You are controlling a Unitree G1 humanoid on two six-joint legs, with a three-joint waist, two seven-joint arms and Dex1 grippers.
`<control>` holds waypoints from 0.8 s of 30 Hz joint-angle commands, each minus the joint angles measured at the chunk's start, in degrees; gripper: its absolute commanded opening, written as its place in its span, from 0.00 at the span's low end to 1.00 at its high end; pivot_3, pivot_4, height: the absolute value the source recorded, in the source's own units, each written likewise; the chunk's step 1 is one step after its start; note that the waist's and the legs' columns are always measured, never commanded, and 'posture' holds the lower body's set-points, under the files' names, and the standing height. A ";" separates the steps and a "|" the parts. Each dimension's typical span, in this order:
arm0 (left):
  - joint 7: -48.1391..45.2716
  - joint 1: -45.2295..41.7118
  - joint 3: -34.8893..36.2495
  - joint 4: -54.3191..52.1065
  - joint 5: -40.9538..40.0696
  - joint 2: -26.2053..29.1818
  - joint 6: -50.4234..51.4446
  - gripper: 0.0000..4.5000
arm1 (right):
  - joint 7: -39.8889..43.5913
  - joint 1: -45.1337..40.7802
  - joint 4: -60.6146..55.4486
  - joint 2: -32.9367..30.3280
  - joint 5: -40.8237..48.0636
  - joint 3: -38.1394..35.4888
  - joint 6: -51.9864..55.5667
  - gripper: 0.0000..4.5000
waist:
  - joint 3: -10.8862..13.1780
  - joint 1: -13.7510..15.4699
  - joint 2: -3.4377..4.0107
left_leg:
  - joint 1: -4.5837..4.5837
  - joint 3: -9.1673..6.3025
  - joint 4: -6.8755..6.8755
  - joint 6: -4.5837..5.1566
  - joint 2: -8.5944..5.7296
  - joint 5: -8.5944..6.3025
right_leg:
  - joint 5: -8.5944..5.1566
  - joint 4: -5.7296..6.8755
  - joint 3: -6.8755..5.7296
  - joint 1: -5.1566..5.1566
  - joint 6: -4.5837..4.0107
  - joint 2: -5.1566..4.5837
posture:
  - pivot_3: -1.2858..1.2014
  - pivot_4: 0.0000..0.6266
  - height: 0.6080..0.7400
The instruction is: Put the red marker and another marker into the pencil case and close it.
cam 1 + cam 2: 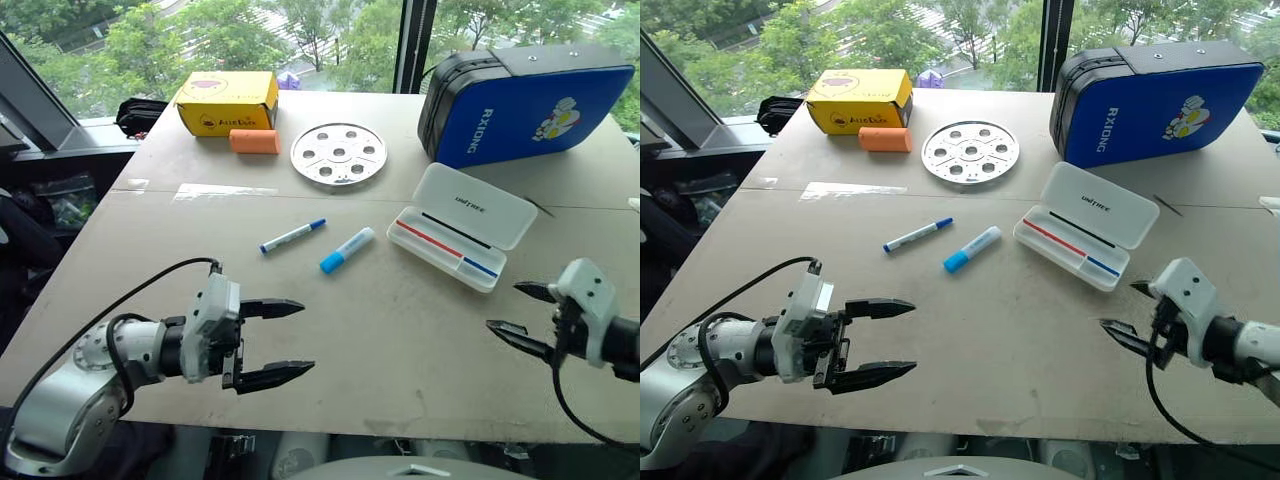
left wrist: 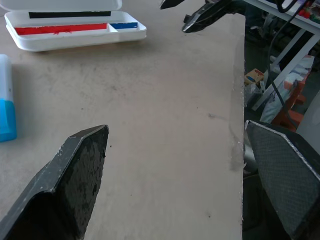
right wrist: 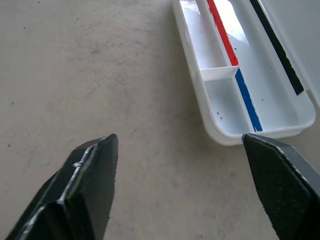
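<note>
Head view first: pencil case (image 1: 480,215) lies on the right half of the table (image 1: 330,330), lid swung fully open and flat behind the tray. A red strip and a blue one run along the tray and a black one along its hinge side (I cannot tell whether these are pens or trim). 2 markers lie loose near the table's middle, just left of the case: a thin marker (image 1: 292,236) with a dark blue cap and a chunky marker (image 1: 347,250) with a light blue cap. Neither shows any red. The left gripper (image 1: 307,338) hovers near the front edge, fingers spread wide and holding nothing. The right gripper (image 1: 502,307) hangs in front of the case, fingers parted and empty too.

Left wrist view: the 2 black fingers stand far apart over bare tabletop, with the chunky marker's blue cap off to one side and the case beyond.

Right wrist view: the fingers frame the tray's near corner, well clear of it, nothing between them.

Both markers look light, stiff and smooth, so they will likely roll if nudged. Pinching across the middle of the barrel seems safest. The case looks like thin, light plastic that may slide when pushed, so its lid is best swung over from the free edge while the tray is steadied.
</note>
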 commanded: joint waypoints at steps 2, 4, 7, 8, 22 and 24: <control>0.29 -0.29 1.41 -2.25 -1.56 1.07 0.00 1.00 | -3.16 -7.06 1.77 0.75 -0.51 5.99 3.97 0.64 | 0.01 0.07 -0.02 | -0.04 -0.05 0.00 0.01 0.00 -0.01 | 0.01 -0.02 -0.07 0.00 0.02 0.00 | 0.52 0.24 1.00; 0.90 0.04 1.50 -3.06 -1.90 1.14 0.28 1.00 | -2.81 -8.98 3.97 0.32 -2.88 9.28 2.99 0.64 | 0.01 0.06 -0.02 | -0.04 -0.05 0.00 0.03 -0.02 -0.02 | 0.02 -0.03 -0.06 0.00 0.04 0.00 | 0.52 0.24 1.00; 2.63 0.04 1.43 -4.69 -2.71 1.11 1.20 1.00 | -3.30 -12.58 8.21 1.06 -5.95 13.79 1.95 0.64 | 0.02 -0.06 -0.01 | -0.04 -0.03 0.01 0.04 -0.02 -0.02 | 0.02 -0.02 -0.05 0.00 0.05 -0.01 | 0.52 0.24 1.00; 3.19 -0.02 1.45 -5.14 -3.00 1.05 1.58 1.00 | -3.30 -13.66 9.31 1.31 -6.73 15.00 1.66 0.64 | 0.02 -0.06 -0.01 | -0.04 -0.03 0.02 0.04 -0.02 -0.02 | 0.02 -0.01 -0.03 -0.01 0.05 -0.01 | 0.52 0.24 1.00; 8.95 -1.17 1.97 -8.32 -6.06 1.62 5.28 1.00 | 4.70 -23.77 20.38 -0.11 -18.99 27.56 -8.56 0.01 | 0.02 -0.72 -0.01 | 0.01 -0.05 0.05 0.04 0.00 -0.02 | 0.04 0.05 -0.05 0.00 0.06 0.02 | 0.52 0.24 1.00; 9.49 -1.19 2.00 -8.64 -6.40 1.73 5.51 1.00 | 8.84 -23.48 22.23 -2.76 -20.68 27.98 -13.49 0.01 | 0.02 -0.67 -0.01 | 0.00 -0.05 0.05 0.04 0.00 -0.02 | 0.03 0.04 -0.05 0.00 0.06 0.01 | 0.52 0.24 1.00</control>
